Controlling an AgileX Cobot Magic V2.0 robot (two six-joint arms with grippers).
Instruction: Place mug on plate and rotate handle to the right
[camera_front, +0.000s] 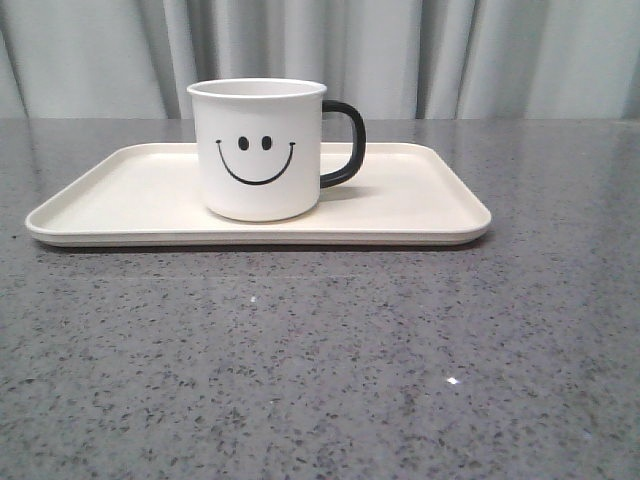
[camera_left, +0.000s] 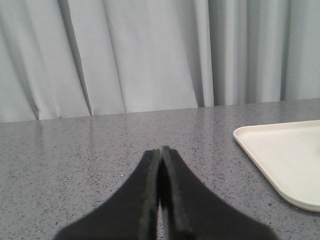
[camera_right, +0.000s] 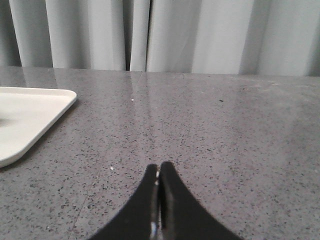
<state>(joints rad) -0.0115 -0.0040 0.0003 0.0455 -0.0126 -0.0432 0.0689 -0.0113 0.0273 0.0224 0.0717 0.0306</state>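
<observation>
The white mug (camera_front: 258, 150) with a black smiley face stands upright on the cream plate (camera_front: 420, 205), at about its middle. Its black handle (camera_front: 345, 143) points to the right. Neither gripper shows in the front view. My left gripper (camera_left: 160, 151) is shut and empty, low over the grey table, with the plate's corner (camera_left: 285, 155) off to one side. My right gripper (camera_right: 159, 167) is shut and empty over the table, with another corner of the plate (camera_right: 30, 112) to its side. The mug is out of both wrist views.
The speckled grey table (camera_front: 320, 370) stretches in front of the plate. Grey curtains (camera_front: 450, 50) hang behind the table's far edge.
</observation>
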